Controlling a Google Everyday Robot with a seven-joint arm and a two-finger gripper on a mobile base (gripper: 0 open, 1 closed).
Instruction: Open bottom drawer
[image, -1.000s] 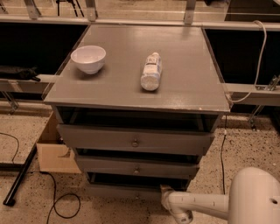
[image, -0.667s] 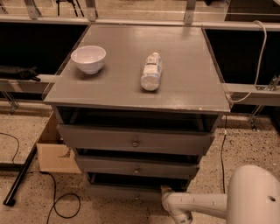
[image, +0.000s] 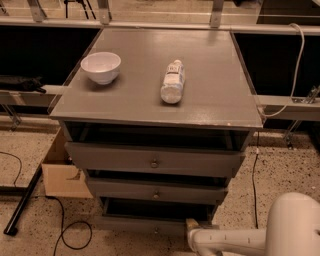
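Observation:
The grey cabinet (image: 160, 107) has three drawers. The bottom drawer (image: 145, 223) is the lowest one and stands pulled out a little, with its dark inside showing above its front. Its small knob (image: 156, 231) is barely visible at the centre of the front. My gripper (image: 190, 224) is at the end of the white arm (image: 230, 241) that comes in from the lower right. It sits low, against the right part of the bottom drawer's front. The middle drawer (image: 156, 192) and the wide top drawer (image: 154, 161) also stand slightly out.
A white bowl (image: 100, 66) and a lying plastic bottle (image: 173, 81) rest on the cabinet top. A cardboard box (image: 62, 172) stands on the floor to the left. A black pole (image: 22, 202) and cables (image: 70, 235) lie nearby. A cable (image: 255, 175) hangs on the right.
My gripper and arm have shifted slightly down and toward the camera. The bottom drawer's front appears a little farther out than before.

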